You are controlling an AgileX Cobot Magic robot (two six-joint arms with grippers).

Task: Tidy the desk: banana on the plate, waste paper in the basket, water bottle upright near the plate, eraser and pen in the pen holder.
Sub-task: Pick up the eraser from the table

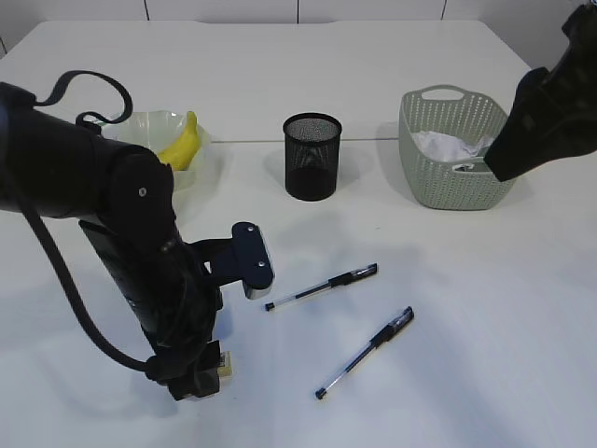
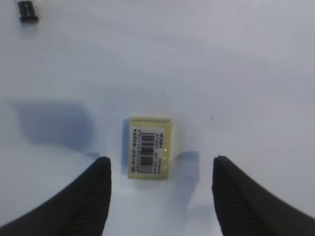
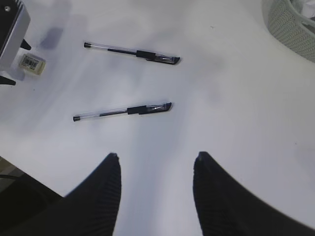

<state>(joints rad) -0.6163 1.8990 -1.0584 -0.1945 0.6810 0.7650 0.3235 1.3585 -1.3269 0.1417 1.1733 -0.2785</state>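
In the exterior view the left gripper [image 1: 201,373] reaches down at the near left by the eraser [image 1: 225,366], with two pens [image 1: 322,287] right of it. The left wrist view shows its fingers [image 2: 88,196] spread wide, holding nothing, the eraser lying between them. In the right wrist view the right gripper [image 3: 156,167] hangs open and empty over the table [image 3: 236,108], the pens beyond it.

The table [image 1: 410,373] is white and matte, and its top fills most of every view. A thin dark seam [image 1: 252,141] runs left to right across the table's far half, dividing the top into two slabs. Behind the table's far edge stand pale panels [image 1: 224,7] separated by narrow dark vertical joints. Soft grey shadows [image 2: 49,123] lie on the table. In the right wrist view, a dim area lies past the table's lower left edge; it is too dark to identify.
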